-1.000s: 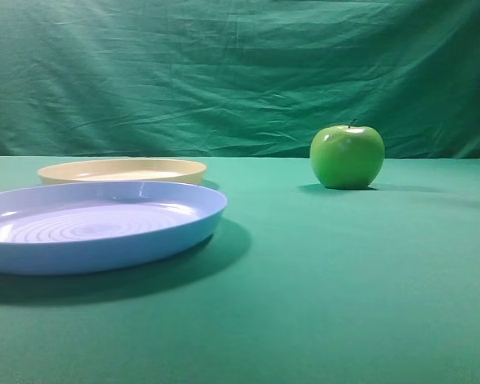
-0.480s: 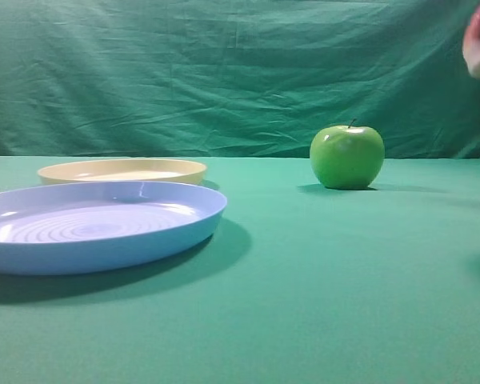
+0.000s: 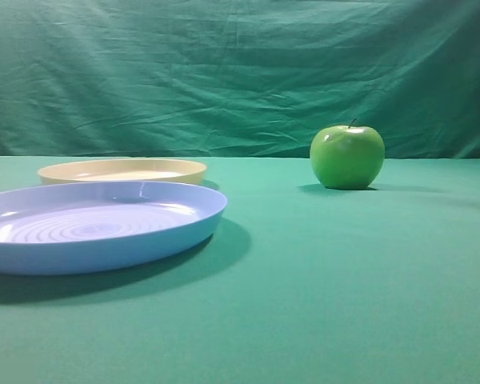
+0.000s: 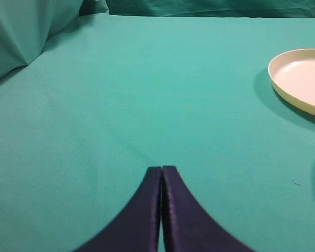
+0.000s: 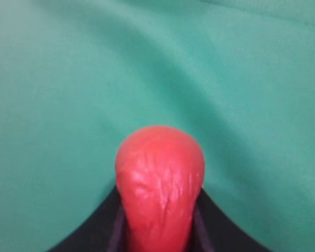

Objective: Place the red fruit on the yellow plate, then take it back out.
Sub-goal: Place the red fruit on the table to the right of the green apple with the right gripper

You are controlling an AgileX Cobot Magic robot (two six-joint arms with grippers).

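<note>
The red fruit (image 5: 160,184) filled the lower middle of the right wrist view, a rounded, orange-red body with a dimpled, faintly wrinkled skin and a soft sheen on its near face. It sat between the two dark fingers of the right gripper (image 5: 160,223), which pressed in on it from both sides, so the gripper was clamped on the fruit. Behind the fruit there was only green cloth (image 5: 68,79), blurred and folded; how high the fruit was above the table could not be told from this view. Neither the fruit nor the right gripper appeared in the exterior high view.

The left gripper (image 4: 161,181) pointed out low over the green tabletop (image 4: 147,94), its two dark fingers pressed flat together along their length with nothing between them. The yellow plate (image 4: 299,79) lay well ahead and to the right of it, cut by the frame edge, its pale inside bare.

In the exterior high view the yellow plate (image 3: 122,170) rested on the table just behind a larger light-blue plate (image 3: 104,228) with raised rings in its floor. A glossy green apple (image 3: 346,156) with a short stem stood upright well apart to the right, in front of the creased green backdrop (image 3: 224,72).
</note>
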